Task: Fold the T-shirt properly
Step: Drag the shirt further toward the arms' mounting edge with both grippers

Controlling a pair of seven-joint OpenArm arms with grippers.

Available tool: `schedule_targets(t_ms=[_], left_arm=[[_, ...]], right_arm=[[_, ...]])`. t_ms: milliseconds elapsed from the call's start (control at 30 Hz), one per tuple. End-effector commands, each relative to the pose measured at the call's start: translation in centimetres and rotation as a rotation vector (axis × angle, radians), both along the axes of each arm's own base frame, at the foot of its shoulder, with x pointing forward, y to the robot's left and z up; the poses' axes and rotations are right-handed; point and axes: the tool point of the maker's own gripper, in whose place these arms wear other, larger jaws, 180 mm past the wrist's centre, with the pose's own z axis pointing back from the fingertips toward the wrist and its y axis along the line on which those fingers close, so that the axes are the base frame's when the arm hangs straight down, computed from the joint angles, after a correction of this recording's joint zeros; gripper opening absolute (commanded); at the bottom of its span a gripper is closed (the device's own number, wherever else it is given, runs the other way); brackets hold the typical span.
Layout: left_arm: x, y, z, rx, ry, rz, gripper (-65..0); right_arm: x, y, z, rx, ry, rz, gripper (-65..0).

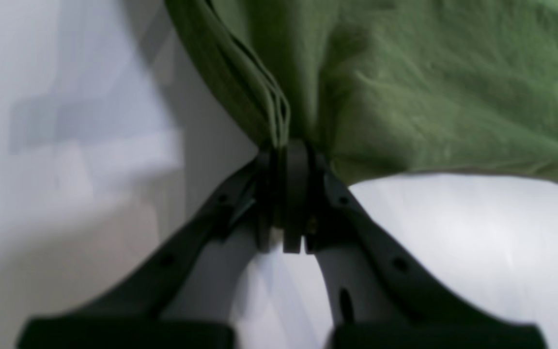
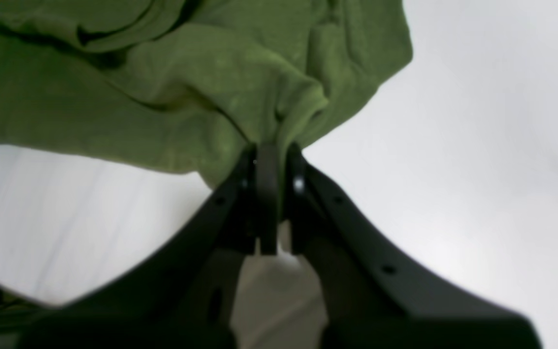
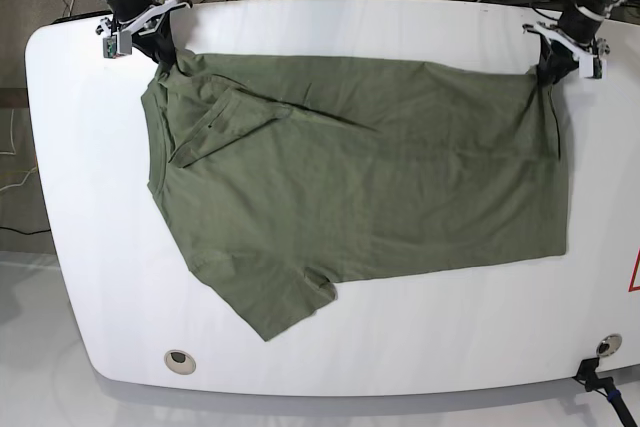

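the t-shirt (image 3: 370,177) lies spread across the white table (image 3: 90,277), an olive-green, soft matte knit, lightly creased, with one short sleeve fanning toward the table's near edge. its far edge is folded over along the back of the table, and a folded flap sits near the collar end. the right gripper (image 2: 271,150), made of dark curved plastic fingers, is pinched closed on a bunched corner of cloth at the collar end, the fabric puckering into rounded folds above the tips. the left gripper (image 1: 291,148), of the same black curved build, is clamped on the hem corner, where several thin layered edges of cloth stack together like ribs. the tabletop is smooth and rounded at its corners, with a small round fitting (image 3: 180,359) near the front edge.
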Motion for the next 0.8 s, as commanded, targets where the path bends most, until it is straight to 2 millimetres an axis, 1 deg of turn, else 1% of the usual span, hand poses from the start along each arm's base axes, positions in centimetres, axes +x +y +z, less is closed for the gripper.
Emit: schedule_targets(t_ms=[0,133,200,267,300,333,433,500,533,633,667,733,767], left_arm=[[-4.3,0.3,-3.3,0.098,0.241,-0.063,-65.0],[-5.8,0.4,-3.2,0.111,0.267,-0.074,-65.0],[-6.5,1.0,-2.7,0.136,0.282,-0.094,-65.0],[-7.0,0.9,-2.6,0.140,0.292,-0.100,-65.0],[-7.5,0.9,-2.7,0.140,0.303,-0.101,-65.0],[-7.8,0.9,-2.8,0.140,0.308,-0.101,-65.0],[-7.9,1.0,-2.8,0.139,0.311,-0.101,-65.0],[-7.6,0.9,-2.9,0.137,0.306,-0.100,-65.0],[-7.6,0.7,-3.0,0.135,0.307,-0.104,-65.0],[-6.4,0.6,-2.8,0.135,0.285,-0.106,-65.0],[-6.4,0.6,-2.8,0.135,0.284,-0.105,-65.0],[-6.3,0.5,-2.8,0.136,0.282,-0.106,-65.0],[-6.4,0.6,-2.8,0.136,0.283,-0.106,-65.0]], right_arm=[[-2.8,-0.4,-1.9,-0.054,0.133,0.037,-65.0],[-4.9,-0.5,-2.3,-0.057,0.177,0.041,-65.0],[-5.9,-0.6,-2.5,-0.059,0.201,0.044,-65.0],[-6.8,-0.6,-2.7,-0.059,0.219,0.044,-65.0],[-7.2,-0.7,-2.7,-0.061,0.228,0.044,-65.0],[-7.4,-1.2,-2.6,-0.070,0.230,0.032,-65.0],[-7.2,-2.5,-2.3,-0.089,0.223,0.006,-65.0],[-7.1,-2.7,-2.3,-0.098,0.222,0.008,-65.0],[-6.9,-3.2,-2.1,-0.111,0.221,0.016,-65.0],[-6.1,-3.9,-1.8,-0.131,0.210,0.029,-65.0],[-5.9,-4.2,-1.7,-0.137,0.208,0.027,-65.0],[-6.1,-5.9,-1.6,-0.158,0.216,0.004,-65.0],[-6.5,-6.3,-2.0,-0.156,0.231,-0.008,-65.0]])
